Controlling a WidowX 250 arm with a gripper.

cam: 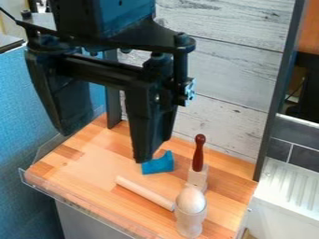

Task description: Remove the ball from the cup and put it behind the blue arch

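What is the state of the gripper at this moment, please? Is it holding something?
Gripper: open, its fingers apart with nothing held between them.

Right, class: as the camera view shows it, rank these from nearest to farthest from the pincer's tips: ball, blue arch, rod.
Nearest to the pincer in the picture:
1. Blue arch: just beside the picture-right tip.
2. Rod: lying below the arch, towards the front edge.
3. Ball: lower right, in the cup.
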